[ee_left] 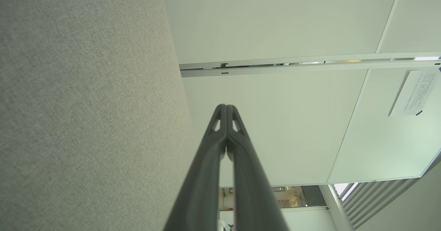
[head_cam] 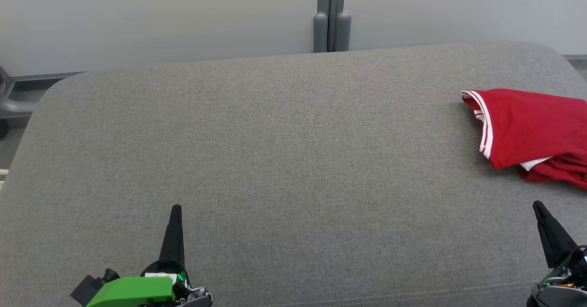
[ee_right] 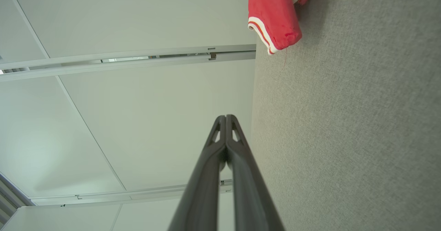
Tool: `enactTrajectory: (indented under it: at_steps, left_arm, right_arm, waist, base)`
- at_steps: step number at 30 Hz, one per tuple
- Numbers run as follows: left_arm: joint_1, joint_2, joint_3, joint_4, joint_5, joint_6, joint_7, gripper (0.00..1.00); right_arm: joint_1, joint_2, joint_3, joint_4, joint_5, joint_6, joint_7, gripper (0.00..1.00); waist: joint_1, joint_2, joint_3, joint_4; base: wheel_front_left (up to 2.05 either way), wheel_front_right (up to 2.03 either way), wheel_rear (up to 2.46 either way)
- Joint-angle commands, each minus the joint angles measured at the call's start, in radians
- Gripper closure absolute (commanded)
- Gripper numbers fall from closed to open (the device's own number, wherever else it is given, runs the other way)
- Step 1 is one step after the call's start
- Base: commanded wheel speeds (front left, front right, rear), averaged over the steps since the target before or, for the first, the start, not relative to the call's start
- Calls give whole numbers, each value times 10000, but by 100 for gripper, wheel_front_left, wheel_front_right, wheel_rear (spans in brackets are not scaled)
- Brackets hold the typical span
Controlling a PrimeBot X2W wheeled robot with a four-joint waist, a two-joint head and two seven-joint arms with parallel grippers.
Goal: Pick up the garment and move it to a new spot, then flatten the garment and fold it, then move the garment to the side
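Observation:
The garment (head_cam: 532, 130) is red with white-striped trim and lies folded at the right edge of the grey upholstered surface (head_cam: 284, 160); part of it runs past the head view's right edge. One end of the garment (ee_right: 274, 13) also shows at the top of the right wrist view. My left gripper (head_cam: 176, 210) is at the lower left, shut and empty, its fingertips pressed together (ee_left: 226, 107). At the lower right my right gripper (head_cam: 537, 205) is also shut and empty (ee_right: 226, 118), a little below the garment and apart from it.
Pale wall panels (head_cam: 160, 18) stand behind the surface, with a grey post (head_cam: 332, 18) at the joint between them. A dark chair base (head_cam: 9, 105) sits at the far left edge, beyond the rounded corner.

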Motion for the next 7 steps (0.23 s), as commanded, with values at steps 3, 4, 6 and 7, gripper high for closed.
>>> enactTrajectory:
  at_steps: [3, 4, 6, 7]
  left_arm:
    - [118, 8, 16, -10, 21, -60, 15, 100]
    - [118, 8, 16, -10, 21, -60, 15, 100]
    - [118, 8, 16, -10, 21, -60, 15, 100]
    - [118, 8, 16, -10, 21, -61, 15, 100]
  right_arm:
    - [-112, -6, -31, 15, -71, 4, 32, 100]
    - [-113, -5, -33, 16, -72, 4, 35, 100]
    - [-115, -2, -37, 15, -68, 4, 40, 100]
    - [-116, 0, -38, 15, -71, 4, 43, 100]
  waist:
    - [0, 0, 0, 0]
    - [0, 0, 0, 0]
    - [0, 0, 0, 0]
    - [0, 0, 0, 0]
  base:
    - [0, 0, 0]
    - [0, 0, 0]
    - [0, 0, 0]
    - [0, 0, 0]
